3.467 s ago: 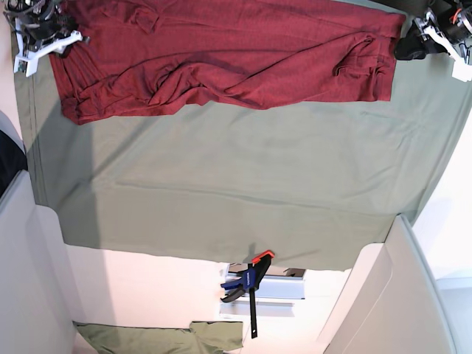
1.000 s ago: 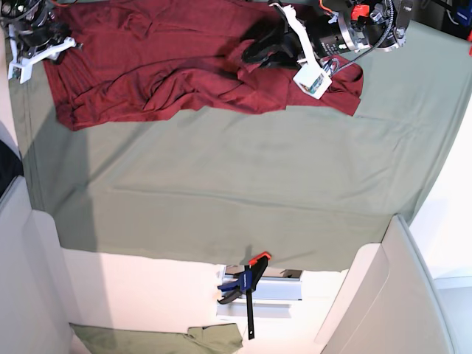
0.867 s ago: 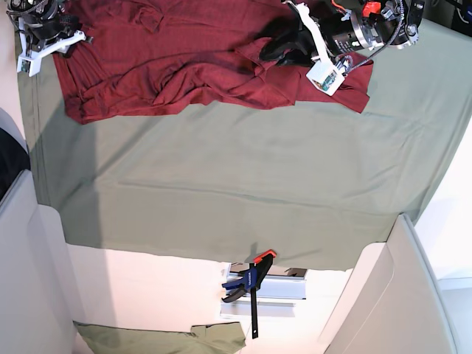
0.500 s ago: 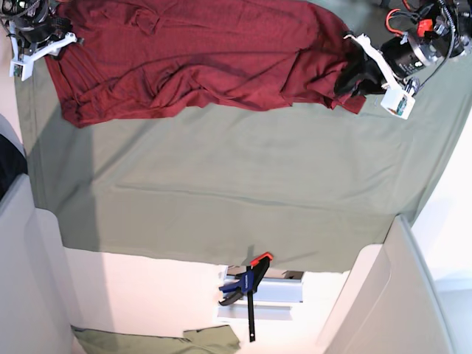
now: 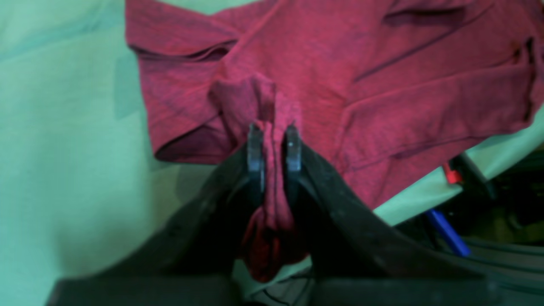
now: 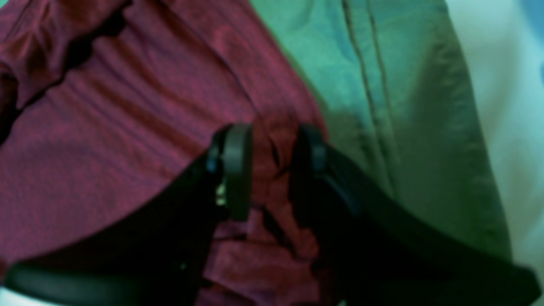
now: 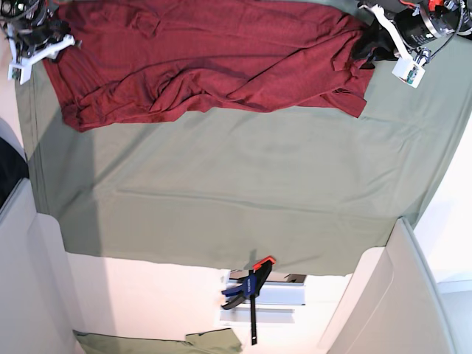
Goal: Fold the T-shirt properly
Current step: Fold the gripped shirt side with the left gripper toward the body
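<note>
Base view shows the maroon T-shirt (image 7: 214,59) spread rumpled along the far edge of the olive-green cloth sheet (image 7: 243,192). The left gripper (image 5: 274,142) pinches a bunched fold of it between nearly closed jaws; the right gripper (image 6: 272,170), jaws partly apart, is over the opposite edge without gripping it. Pulling both ends apart evenly and low should likely flatten the wrinkled middle before folding.

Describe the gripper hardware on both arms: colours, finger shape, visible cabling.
Left gripper: black curved fingers ending in flat grey pads. From the base view it has a white bracket, a silver-and-black wrist with red fittings, and thin dark cables. Right gripper: the same black curved fingers with rounded dark pads, a white bracket and a dark wrist housing.
</note>
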You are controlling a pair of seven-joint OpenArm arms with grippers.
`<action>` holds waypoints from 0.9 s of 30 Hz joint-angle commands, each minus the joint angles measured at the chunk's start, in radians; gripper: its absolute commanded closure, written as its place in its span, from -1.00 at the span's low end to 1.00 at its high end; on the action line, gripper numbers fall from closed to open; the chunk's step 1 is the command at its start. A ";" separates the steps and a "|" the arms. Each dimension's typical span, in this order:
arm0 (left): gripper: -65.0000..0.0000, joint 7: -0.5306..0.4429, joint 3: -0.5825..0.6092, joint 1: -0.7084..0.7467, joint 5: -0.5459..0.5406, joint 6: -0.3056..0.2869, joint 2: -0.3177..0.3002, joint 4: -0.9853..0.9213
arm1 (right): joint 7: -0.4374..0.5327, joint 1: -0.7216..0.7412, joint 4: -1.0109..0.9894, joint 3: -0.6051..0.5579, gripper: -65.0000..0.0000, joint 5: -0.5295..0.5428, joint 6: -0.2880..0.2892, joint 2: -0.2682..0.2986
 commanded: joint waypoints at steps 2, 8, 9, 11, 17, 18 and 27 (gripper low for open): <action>1.00 -0.053 -0.008 -0.001 0.042 -0.001 -0.014 0.002 | 0.016 0.009 0.017 0.003 0.41 0.005 -0.011 0.012; 0.11 -0.139 -0.008 -0.001 0.123 0.070 -0.014 -0.121 | 0.016 0.009 0.017 0.003 0.41 0.010 -0.011 0.015; -0.11 -0.155 -0.008 -0.001 0.123 0.087 -0.014 -0.140 | 0.016 0.009 0.017 0.003 0.41 0.018 -0.011 0.018; -0.26 -0.194 -0.008 -0.003 0.124 0.130 -0.014 -0.170 | 0.016 0.009 0.017 0.003 0.41 0.028 -0.011 0.019; -0.26 -0.151 -0.024 -0.044 0.055 0.163 -0.014 -0.174 | 0.016 0.009 0.017 0.003 0.41 0.026 -0.011 0.020; -0.26 -0.138 -0.034 -0.049 0.022 0.153 -0.014 -0.168 | 0.015 0.008 0.017 0.003 0.41 0.026 -0.011 0.020; -0.26 -0.123 -0.105 -0.056 -0.047 0.128 -0.010 -0.146 | 0.017 0.009 0.017 0.003 0.41 0.028 -0.011 0.020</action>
